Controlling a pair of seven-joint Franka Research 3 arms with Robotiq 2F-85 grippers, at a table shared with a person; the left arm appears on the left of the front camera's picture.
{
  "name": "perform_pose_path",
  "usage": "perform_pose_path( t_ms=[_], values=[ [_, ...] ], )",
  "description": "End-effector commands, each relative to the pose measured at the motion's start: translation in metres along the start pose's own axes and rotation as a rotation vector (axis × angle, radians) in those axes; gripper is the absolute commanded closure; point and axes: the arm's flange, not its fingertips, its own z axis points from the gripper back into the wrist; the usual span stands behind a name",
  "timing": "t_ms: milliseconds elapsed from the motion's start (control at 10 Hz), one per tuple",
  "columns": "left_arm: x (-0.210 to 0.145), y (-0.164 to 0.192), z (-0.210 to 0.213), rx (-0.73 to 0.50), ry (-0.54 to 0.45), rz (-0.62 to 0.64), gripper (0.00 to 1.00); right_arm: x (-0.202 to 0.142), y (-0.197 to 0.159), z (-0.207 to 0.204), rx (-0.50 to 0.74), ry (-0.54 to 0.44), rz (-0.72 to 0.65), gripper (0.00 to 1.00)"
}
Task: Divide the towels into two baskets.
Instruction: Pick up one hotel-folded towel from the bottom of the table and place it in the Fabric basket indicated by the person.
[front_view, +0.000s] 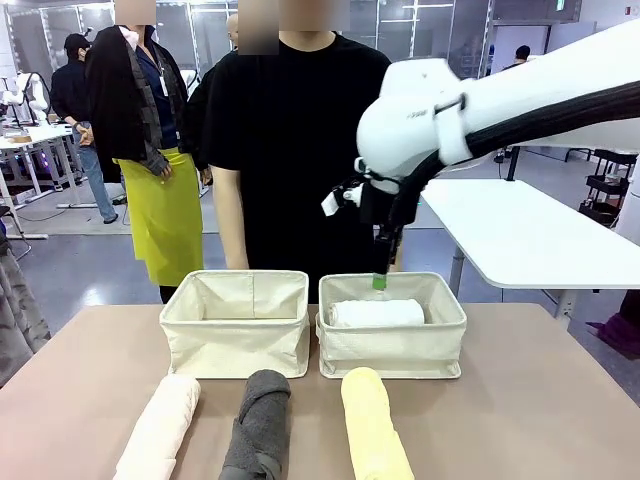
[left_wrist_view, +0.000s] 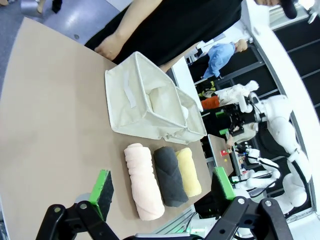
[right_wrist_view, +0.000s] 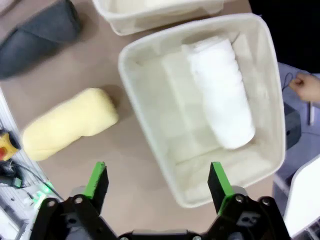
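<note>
Brown counter (front_view: 520, 400) carries two cream baskets side by side: left basket (front_view: 235, 345), right basket (front_view: 392, 352). White towel (front_view: 377, 313) lies in right basket. Pink towel (front_view: 160, 425), grey towel (front_view: 258, 425), yellow towel (front_view: 375, 430) in row in front. Right fingers (right_wrist_view: 97, 182) spread above right basket; left fingers (left_wrist_view: 102, 187) spread above counter.

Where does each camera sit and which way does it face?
Front view: fixed on the robot's side, facing across the table at the person; the right arm reaches in, right gripper above the right basket.
Left wrist view: angled down at the left basket, pink towel, grey towel and yellow towel; open left gripper at the bottom.
Right wrist view: down into the right basket at the white towel; right gripper open below.
Shared by front and right wrist: white towel.
</note>
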Motion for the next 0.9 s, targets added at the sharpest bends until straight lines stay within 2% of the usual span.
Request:
perform_pose_path(
  t_ms=[0,100,300,400,600,800],
  values=[
    [0.001,0.001,0.002,-0.023,-0.015,-0.011,0.0,-0.061,0.021,0.008,0.067,-0.132,-0.161,0.0],
    [0.001,0.001,0.002,-0.023,-0.015,-0.011,0.0,-0.09,0.021,0.011,0.106,-0.198,-0.231,0.0],
    [0.001,0.001,0.002,-0.023,-0.015,-0.011,0.0,-0.147,0.02,0.006,0.207,-0.412,-0.31,0.0],
    [0.001,0.001,0.002,-0.023,-0.015,-0.011,0.0,-0.176,0.017,0.0,0.252,-0.571,-0.321,0.0],
    [0.001,0.001,0.002,-0.023,-0.015,-0.011,0.0,-0.236,0.01,-0.012,0.325,-0.796,-0.365,0.0],
    [0.001,0.001,0.002,-0.023,-0.015,-0.011,0.0,-0.305,0.015,-0.02,0.409,-0.907,-0.455,0.0]
  ],
)
